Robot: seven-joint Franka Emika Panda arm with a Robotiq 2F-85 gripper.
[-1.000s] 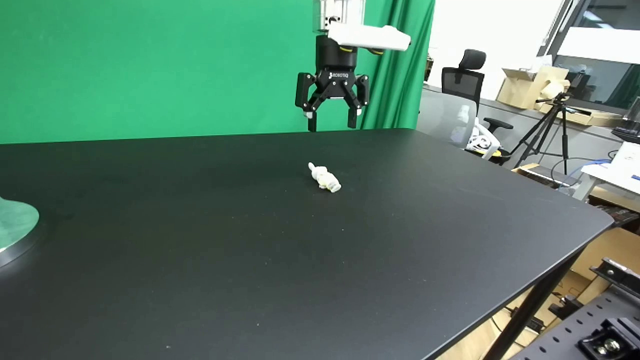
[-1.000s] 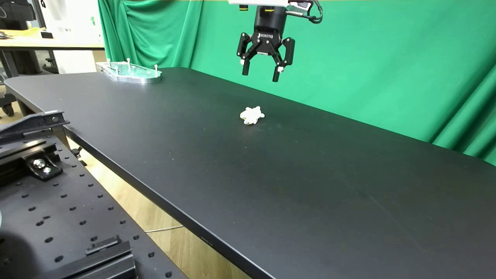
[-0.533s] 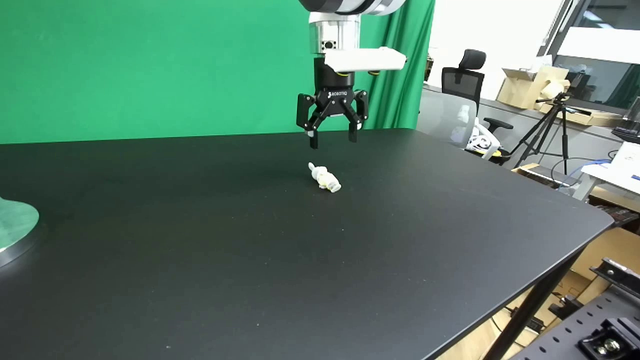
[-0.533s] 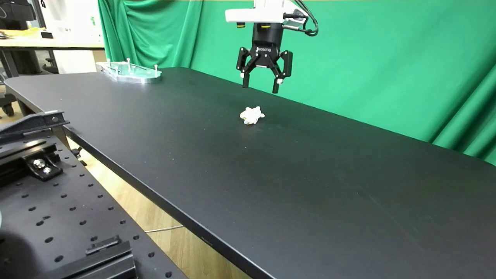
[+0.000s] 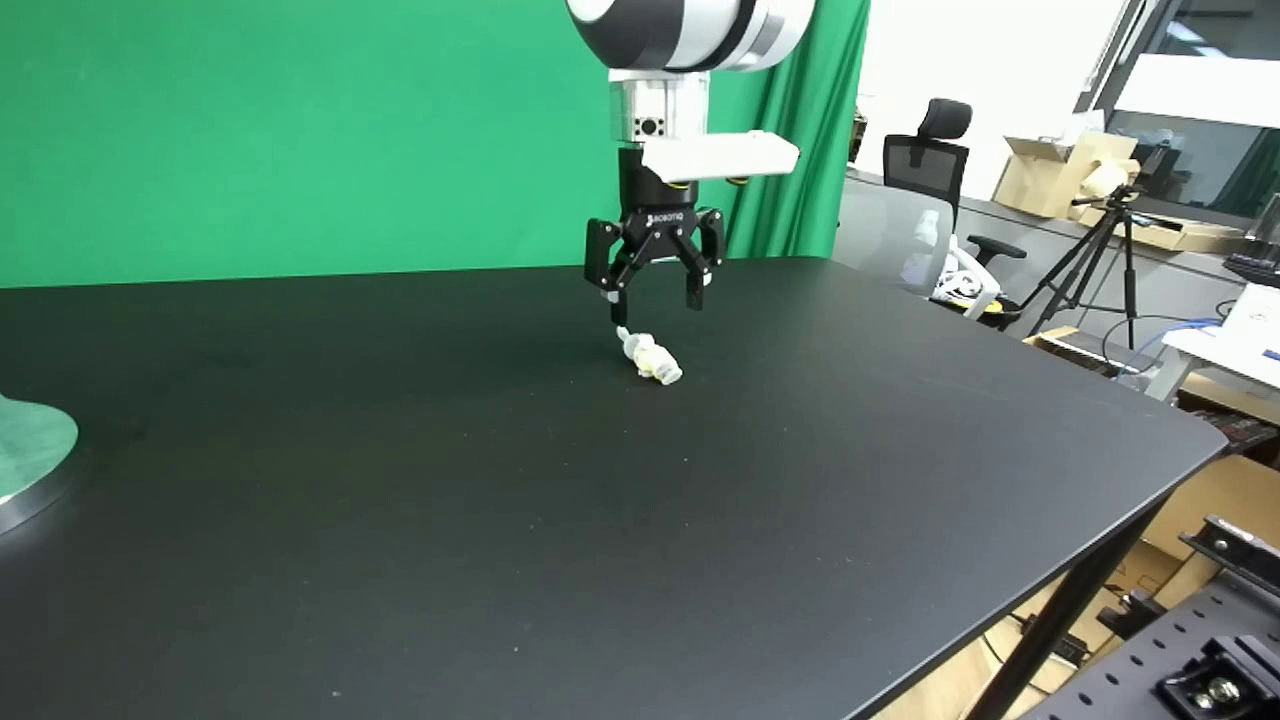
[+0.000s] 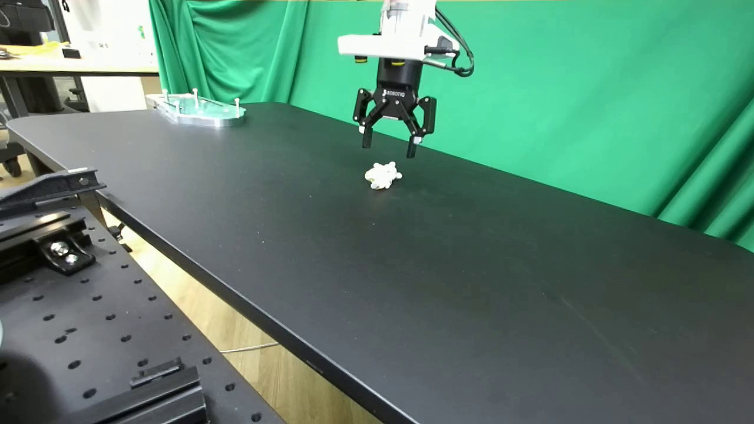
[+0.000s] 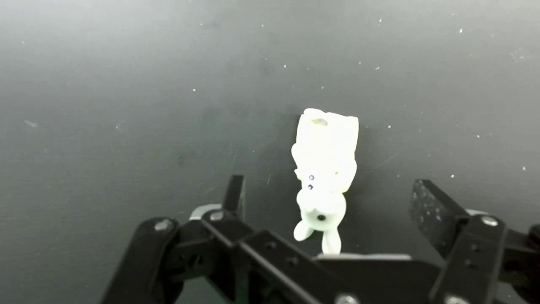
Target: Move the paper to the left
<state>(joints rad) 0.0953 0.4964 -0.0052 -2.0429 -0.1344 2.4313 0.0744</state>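
Note:
The white object on the table, which the task calls the paper, looks in the wrist view like a small rabbit-shaped figure (image 7: pixel 325 160) lying flat, ears towards the gripper. It also shows in both exterior views (image 5: pixel 652 358) (image 6: pixel 383 175) as a small white lump. My gripper (image 5: pixel 657 303) is open and empty above the table, pointing down, a little behind the figure. In an exterior view the gripper (image 6: pixel 389 143) stands above the figure with a gap below the fingertips. In the wrist view, the figure's head and ears show between the two spread fingers (image 7: pixel 436 211), apart from both.
The black table (image 5: pixel 500 550) has its right edge (image 5: pixel 1000 610) in view. A pale greenish round disc (image 5: pixel 35 440) stands at the left. A greenish tray with white posts (image 6: pixel 200 113) stands at the far end. A perforated metal bench (image 6: pixel 118 341) adjoins. A green curtain (image 6: pixel 530 88) hangs behind.
My gripper has moved down towards the table, coming closer to the white figure. It stays open. The figure has not moved.

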